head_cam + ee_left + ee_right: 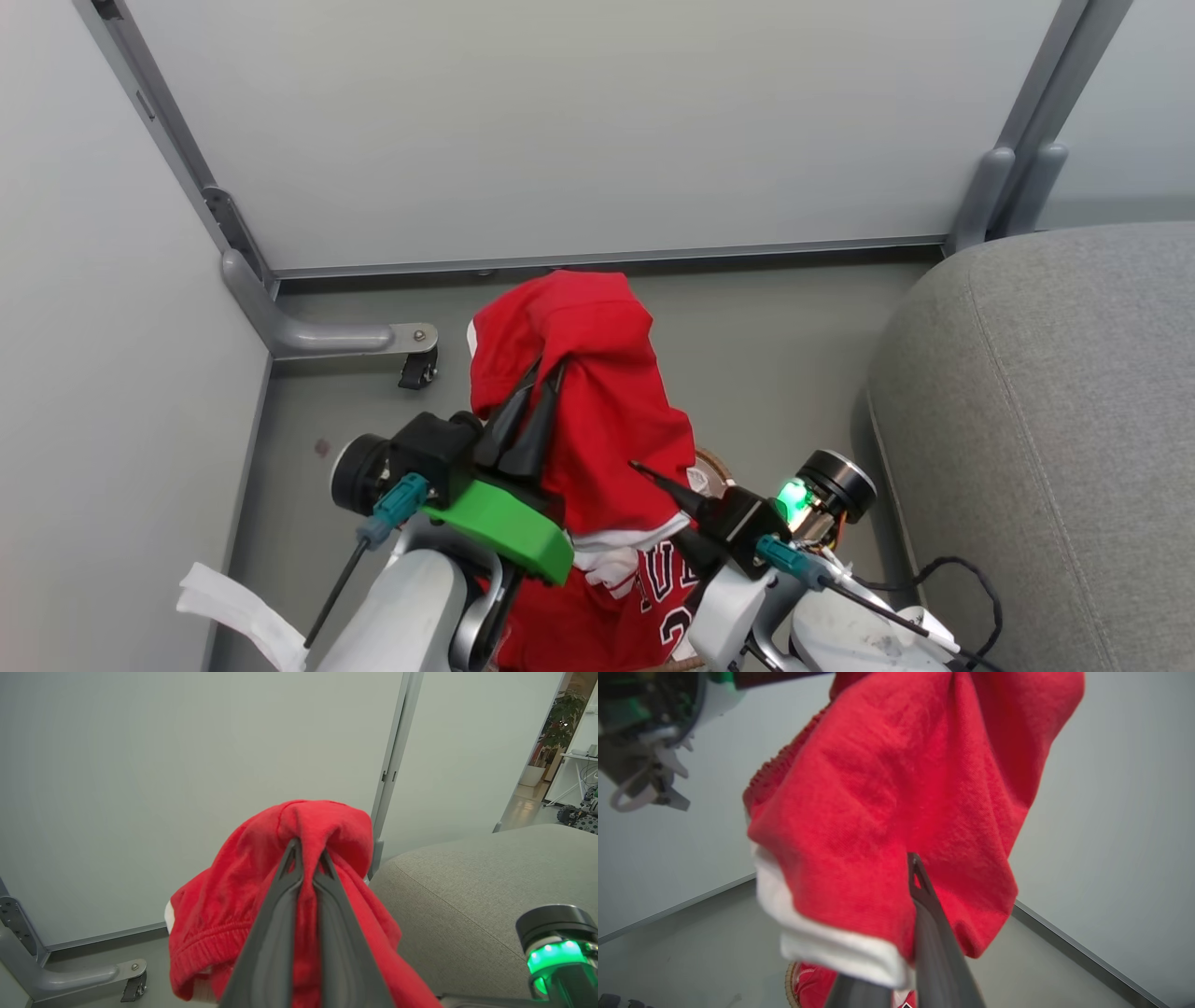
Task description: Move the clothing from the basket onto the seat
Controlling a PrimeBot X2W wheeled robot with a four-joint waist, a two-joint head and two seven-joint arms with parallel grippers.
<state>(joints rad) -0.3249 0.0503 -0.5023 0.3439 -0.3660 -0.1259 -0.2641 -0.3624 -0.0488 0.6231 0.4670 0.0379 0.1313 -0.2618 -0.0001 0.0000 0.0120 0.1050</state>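
our left gripper (549, 366) pinches the red shirt (597, 373) high to clear the basket (788, 981) before the seat (1046, 420); our right gripper (665, 504) grips its hem.

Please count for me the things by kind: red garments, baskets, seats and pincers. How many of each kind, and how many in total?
Red garments: 2 (lifted shirt, jersey)
Basket: 1
Seat: 1
Pincers: 2 (left pincer, right pincer)
Total: 6
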